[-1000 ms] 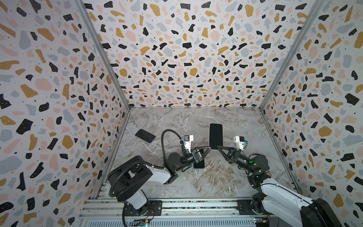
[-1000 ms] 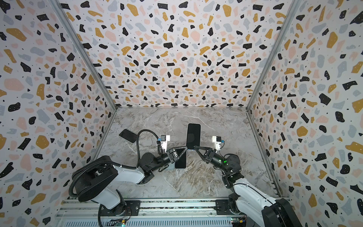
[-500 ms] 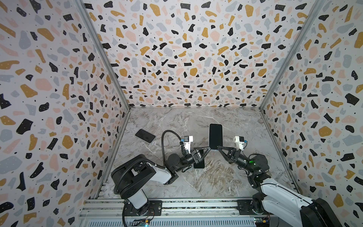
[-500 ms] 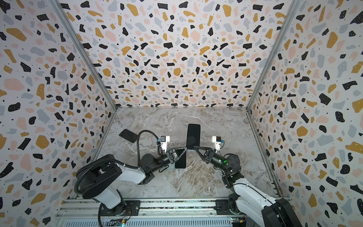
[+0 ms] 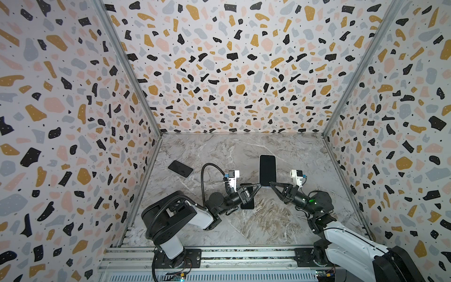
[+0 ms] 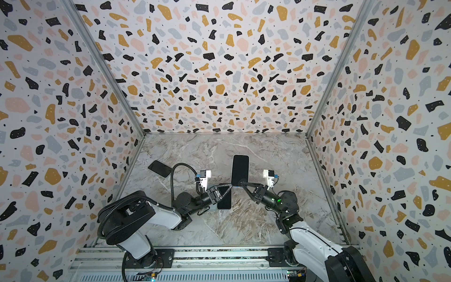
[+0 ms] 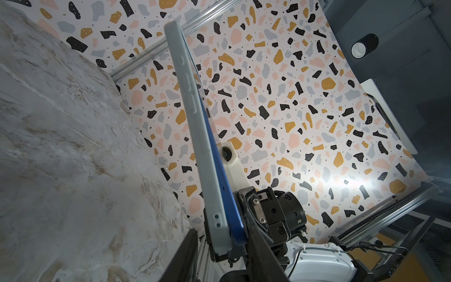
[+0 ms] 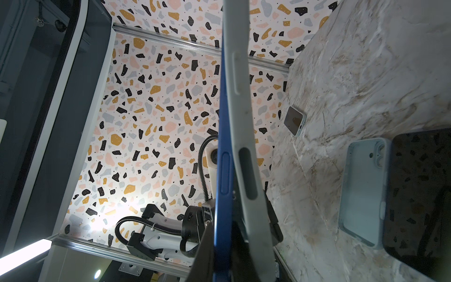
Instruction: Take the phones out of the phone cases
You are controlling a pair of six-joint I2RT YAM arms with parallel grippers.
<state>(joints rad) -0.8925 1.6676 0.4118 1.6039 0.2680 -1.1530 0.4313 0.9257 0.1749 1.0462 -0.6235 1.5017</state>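
My right gripper (image 5: pixel 271 183) is clamped tight on the near end of the blue phone (image 8: pixel 223 171), holding it raised above and just beyond the spare phone (image 5: pixel 247 206), which lies flat. The pale phone case (image 8: pixel 240 122) gapes away from the phone at that end. My left gripper (image 5: pixel 260 186) straddles the near left corner above the spare phone with its jaws narrow. I cannot tell whether it pinches.
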